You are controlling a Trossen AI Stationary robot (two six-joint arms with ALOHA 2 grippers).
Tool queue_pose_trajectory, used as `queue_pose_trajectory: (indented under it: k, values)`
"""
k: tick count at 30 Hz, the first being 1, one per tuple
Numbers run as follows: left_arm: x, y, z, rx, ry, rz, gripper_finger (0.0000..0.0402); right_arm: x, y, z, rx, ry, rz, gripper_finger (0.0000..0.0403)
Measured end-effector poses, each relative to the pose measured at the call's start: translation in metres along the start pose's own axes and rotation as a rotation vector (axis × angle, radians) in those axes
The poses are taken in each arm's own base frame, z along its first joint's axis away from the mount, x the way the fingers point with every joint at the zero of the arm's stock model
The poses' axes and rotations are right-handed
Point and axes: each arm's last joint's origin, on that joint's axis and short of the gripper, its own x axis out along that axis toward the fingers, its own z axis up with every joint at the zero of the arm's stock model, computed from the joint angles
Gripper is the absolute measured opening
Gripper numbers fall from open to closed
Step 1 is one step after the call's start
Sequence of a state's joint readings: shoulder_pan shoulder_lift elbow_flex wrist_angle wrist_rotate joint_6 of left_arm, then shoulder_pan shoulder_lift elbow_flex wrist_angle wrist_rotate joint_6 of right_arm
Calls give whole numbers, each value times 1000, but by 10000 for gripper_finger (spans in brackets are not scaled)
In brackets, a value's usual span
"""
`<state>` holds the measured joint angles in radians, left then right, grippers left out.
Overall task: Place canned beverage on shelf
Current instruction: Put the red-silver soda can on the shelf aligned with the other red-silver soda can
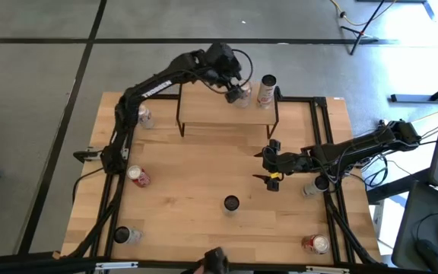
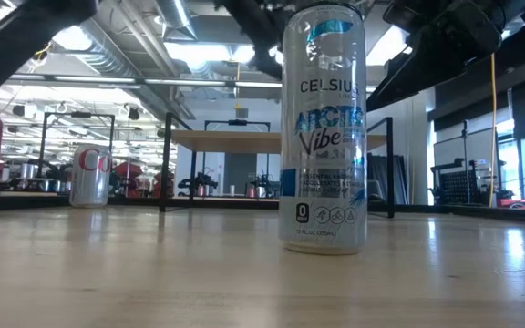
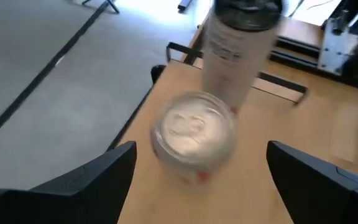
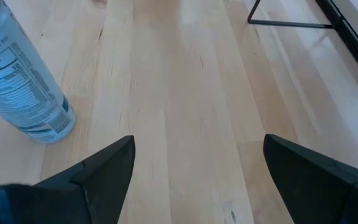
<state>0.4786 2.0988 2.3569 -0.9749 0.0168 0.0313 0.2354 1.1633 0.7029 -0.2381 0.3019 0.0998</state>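
High view: left hand (image 1: 238,94) over the far right part of the shelf (image 1: 219,114), directly above a short silver can (image 1: 242,97) standing on the shelf top. Taller slim can (image 1: 266,90) stands just beside it on the shelf's far right corner. Left wrist view: dark fingers (image 3: 92,180) spread wide, the short can (image 3: 194,134) between them and untouched; the slim can (image 3: 238,53) just beyond.

Right hand (image 1: 272,161) hovers low over mid-tabletop (image 1: 196,183), fingers (image 4: 95,171) wide, holding nothing. Celsius can (image 2: 324,128) upright on the tabletop near it, apart. More cans scattered: red Coca-Cola can (image 1: 139,176) at left, others along the edges.
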Motion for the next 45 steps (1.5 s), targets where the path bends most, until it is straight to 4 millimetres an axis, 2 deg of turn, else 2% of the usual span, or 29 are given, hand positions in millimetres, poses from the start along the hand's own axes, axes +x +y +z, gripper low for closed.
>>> queue_pose_trajectory:
  k: [6, 12, 15, 20, 25, 29, 32, 39, 42, 45]
  values:
    - [-59, -31, -6, 45, 71, -58, 343, 0, 0, 0, 1, -2, 1, 340]
    - [-90, -80, -22, 103, 64, -67, 342, 0, 0, 0, 9, -2, 4, 339]
    - [-101, -100, -41, 143, 47, -41, 342, 0, 1, 0, 11, -1, 13, 340]
    - [-111, -115, -84, 106, 14, -109, 342, 3, 1, -6, 12, -2, 26, 340]
    - [-126, -131, -130, 100, -55, -202, 342, 3, 1, -2, 12, -35, 30, 340]
    - [-133, -140, -158, 82, -91, -263, 342, 3, 1, -1, 14, -44, 30, 339]
    - [-133, -147, -168, 95, -97, -293, 342, 3, 1, -1, 14, -44, 30, 340]
    - [-134, -164, -175, 78, -106, -328, 342, 3, 1, -1, 14, -46, 31, 340]
    - [-133, -160, -180, 27, -83, -200, 342, 3, 1, -1, 12, -46, 30, 340]
    - [-132, -144, -184, -40, -32, 13, 342, 3, 1, -1, 11, -46, 31, 340]
